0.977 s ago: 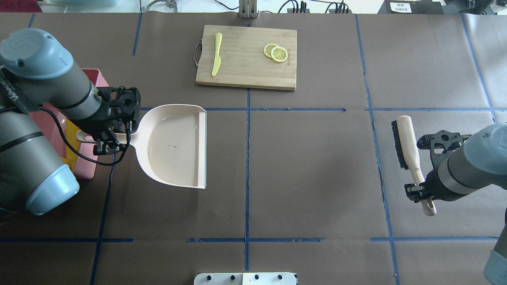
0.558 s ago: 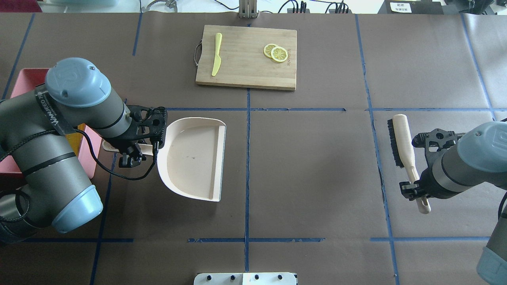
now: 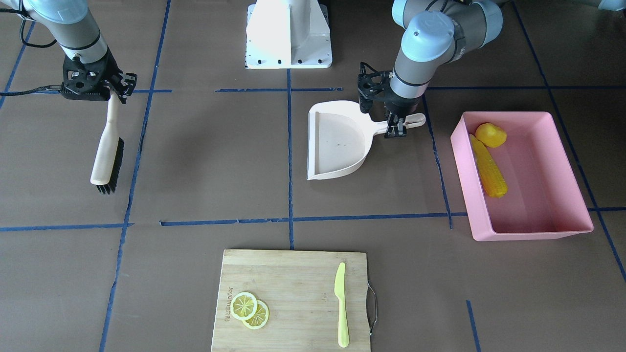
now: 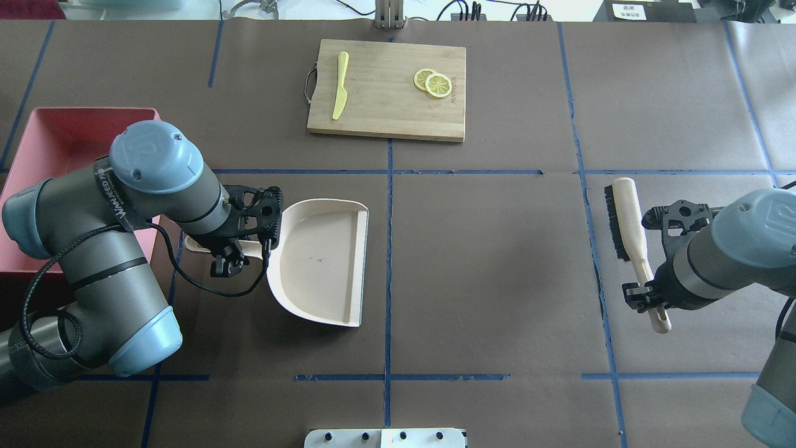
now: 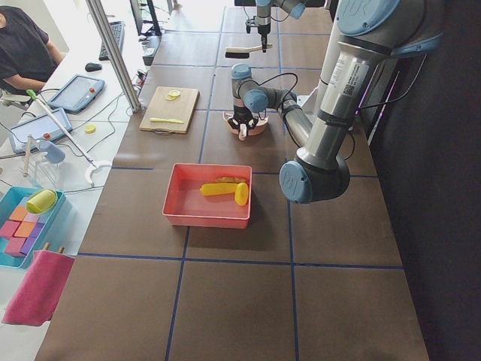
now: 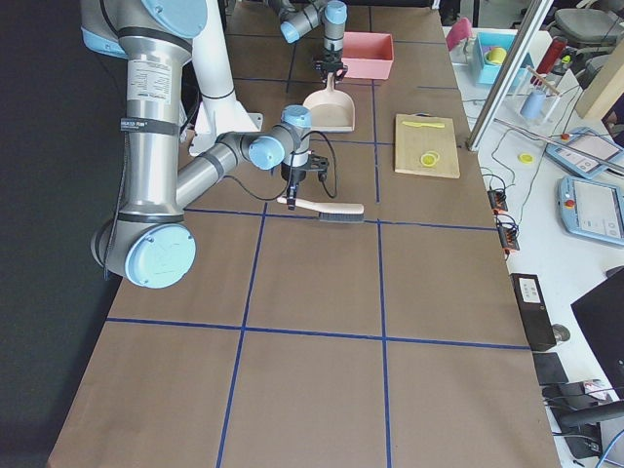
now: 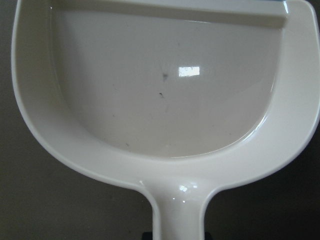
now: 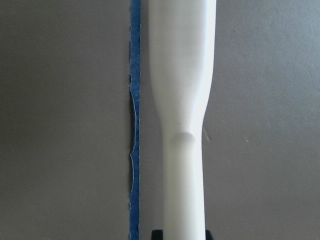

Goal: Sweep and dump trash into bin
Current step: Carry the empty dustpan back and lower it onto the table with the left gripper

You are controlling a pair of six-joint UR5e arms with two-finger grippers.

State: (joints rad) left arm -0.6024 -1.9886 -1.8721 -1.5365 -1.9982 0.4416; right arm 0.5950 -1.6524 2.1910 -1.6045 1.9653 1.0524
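Note:
The pink bin [image 3: 528,230] stands at the table's left end, its far corner [image 4: 74,118] showing past my left arm. Trash lies inside it: a long corn cob [image 3: 488,166] and a yellow potato-like lump [image 3: 490,134]. My left gripper [image 3: 395,123] [image 4: 231,249] is shut on the handle of the cream dustpan [image 4: 323,261] [image 7: 165,85]. The pan is empty and sits level to the right of the bin. My right gripper [image 3: 113,93] [image 4: 650,294] is shut on the handle of the brush [image 4: 625,218] [image 8: 182,100], bristles facing left.
A wooden cutting board [image 4: 387,118] lies at the far middle with lemon slices [image 4: 433,82] and a light-green knife [image 4: 340,93]. The white robot base [image 3: 288,34] sits at the near edge. A person [image 5: 26,53] sits at a side table.
My left arm carried the empty dustpan rightward, away from the bin, uncovering more of it. My right gripper drifted slightly left with the brush.

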